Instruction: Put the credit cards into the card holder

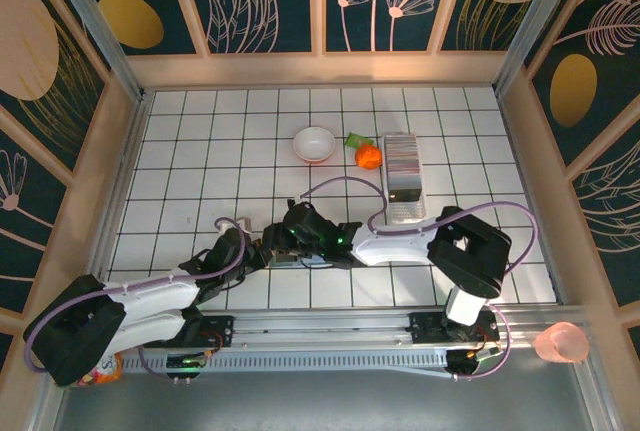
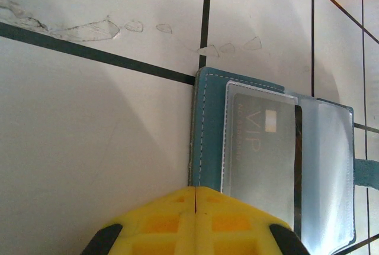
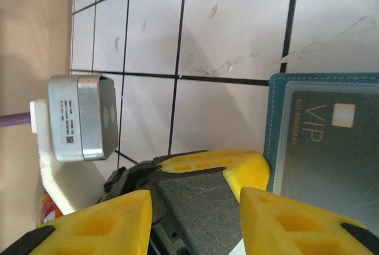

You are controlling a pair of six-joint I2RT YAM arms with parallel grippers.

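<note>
The teal card holder (image 2: 208,131) lies open on the white tiles, a grey VIP credit card (image 2: 260,148) tucked in its clear pocket. My left gripper (image 2: 195,191) is shut, its yellow tips resting on the holder's near left edge. My right gripper (image 3: 195,219) is open just beside the holder (image 3: 275,119), with the left gripper's yellow finger (image 3: 219,163) lying beyond its jaws and nothing held. From above, both grippers meet over the holder (image 1: 284,255) at the table's near middle. The remaining credit cards (image 1: 404,163) stand as a striped stack at the back right.
A white bowl (image 1: 315,143), a small green piece (image 1: 355,139) and an orange object (image 1: 368,156) sit behind the grippers. The cards stand in a clear tray (image 1: 406,213). Wooden walls (image 1: 115,181) border the tiled table. A pink cup (image 1: 562,342) sits off the table, right.
</note>
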